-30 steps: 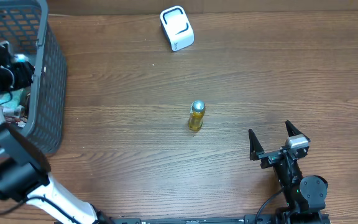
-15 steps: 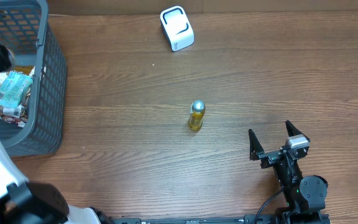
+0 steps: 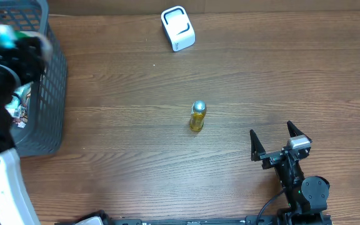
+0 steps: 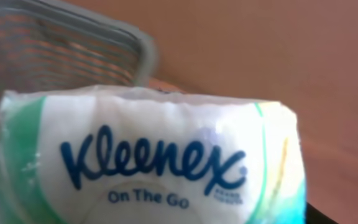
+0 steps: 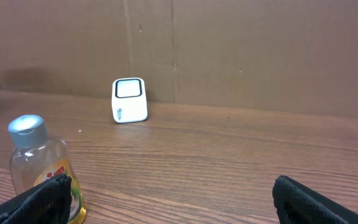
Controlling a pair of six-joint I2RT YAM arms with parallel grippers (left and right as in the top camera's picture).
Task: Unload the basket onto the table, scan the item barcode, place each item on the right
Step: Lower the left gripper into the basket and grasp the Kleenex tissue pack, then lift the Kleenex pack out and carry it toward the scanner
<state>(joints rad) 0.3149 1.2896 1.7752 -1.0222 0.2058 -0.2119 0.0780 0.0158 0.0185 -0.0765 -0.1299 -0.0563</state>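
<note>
Left end effector [image 3: 14, 36] pinches Kleenex pack [image 4: 148, 155] over basket [image 3: 52, 94]; next I'd present its barcode to scanner [image 3: 178, 28], twelve o'clock.

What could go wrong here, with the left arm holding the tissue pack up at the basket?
1. The soft Kleenex pack fills the left wrist view and only a bit of one finger shows, so the hold of the left gripper cannot be checked; the pack might slip back into the basket.
2. Only the logo face shows, no barcode, so it may reach the scanner facing the wrong way.
</note>
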